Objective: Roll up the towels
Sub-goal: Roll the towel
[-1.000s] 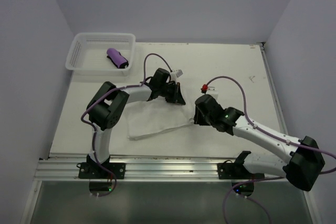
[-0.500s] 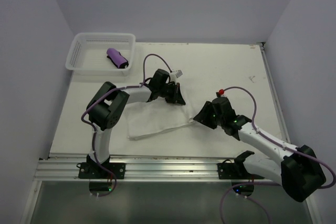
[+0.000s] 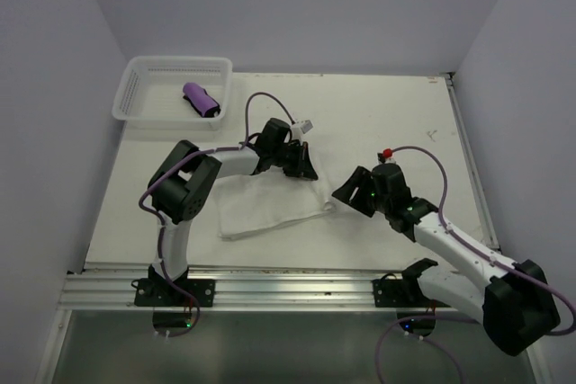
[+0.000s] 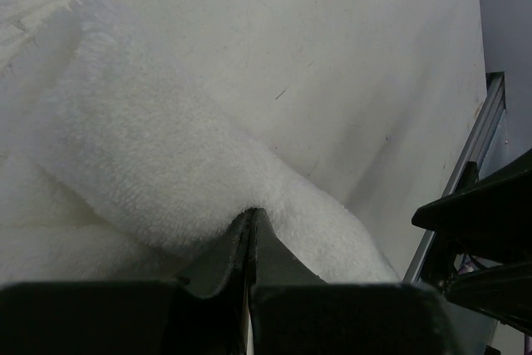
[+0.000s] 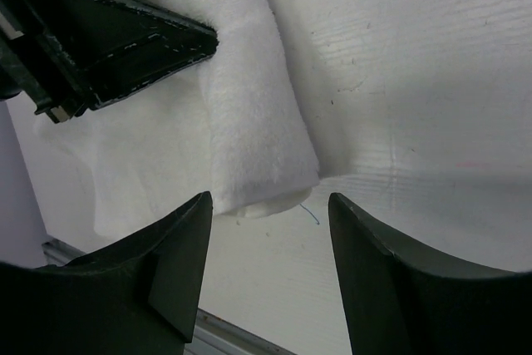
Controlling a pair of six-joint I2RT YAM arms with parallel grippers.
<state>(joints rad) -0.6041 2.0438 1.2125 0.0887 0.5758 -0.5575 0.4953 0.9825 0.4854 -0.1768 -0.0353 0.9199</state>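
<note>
Left gripper [image 4: 249,226] clamps the white towel [image 4: 166,164]; right gripper [image 5: 268,205] hangs open beside it, so the loose fold may slump flat.

Even, bright light; soft shadows

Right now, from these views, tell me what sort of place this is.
Probably a robot lab test cell: a white table boxed in by plain walls, two arms bolted to a metal rail at its near edge, with a white towel and a mesh basket as props.
</note>
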